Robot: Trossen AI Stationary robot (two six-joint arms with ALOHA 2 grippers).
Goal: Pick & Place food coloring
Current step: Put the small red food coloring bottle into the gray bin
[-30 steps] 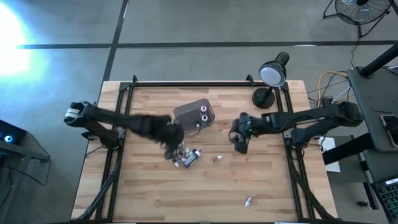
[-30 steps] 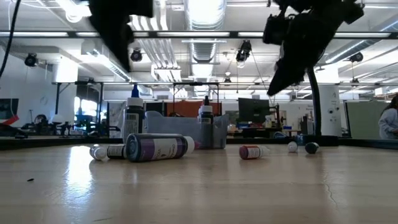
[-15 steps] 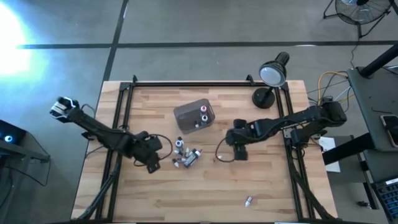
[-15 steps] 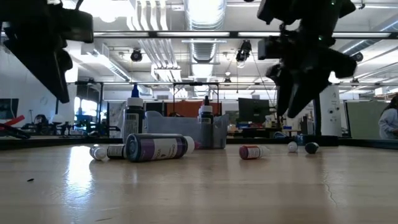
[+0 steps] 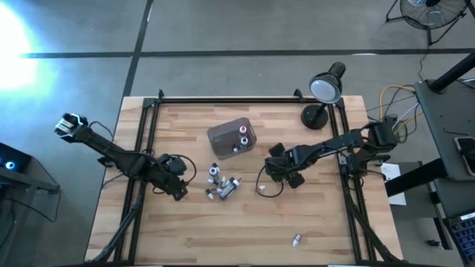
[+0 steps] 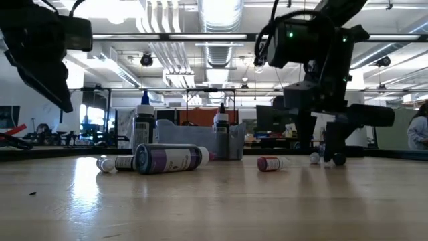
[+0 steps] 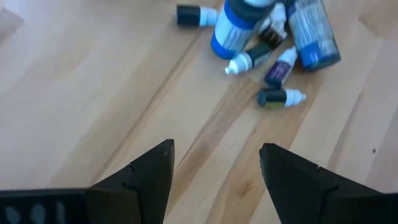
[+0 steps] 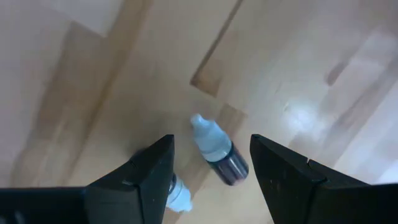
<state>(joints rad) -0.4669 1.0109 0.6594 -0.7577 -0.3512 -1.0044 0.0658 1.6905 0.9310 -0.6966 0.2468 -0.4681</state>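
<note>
- Nearest the viewer, 1 small food coloring bottle lies alone by the bench's near right edge, well apart from both arms.
- Mid-bench, a cluster of food coloring bottles lies in a loose heap, most on their sides.
- The left pincer hovers just left of that cluster, fingers spread and holding nothing; the wrist view shows the bottles ahead of it.
- The right pincer hangs low over the bench right of centre, fingers apart and empty.
- Directly ahead between its fingers lies a dark-bodied bottle with a pale cap, long axis slanting across the gap; a second bottle lies just beside the other finger.
- Judgement: the right arm is nearer these 2 and would likely have to turn its wrist to close across the bottle's body.
- Farther back, a grey tub holds 2 upright bottles.
- At the far right corner stands a lamp.
</note>
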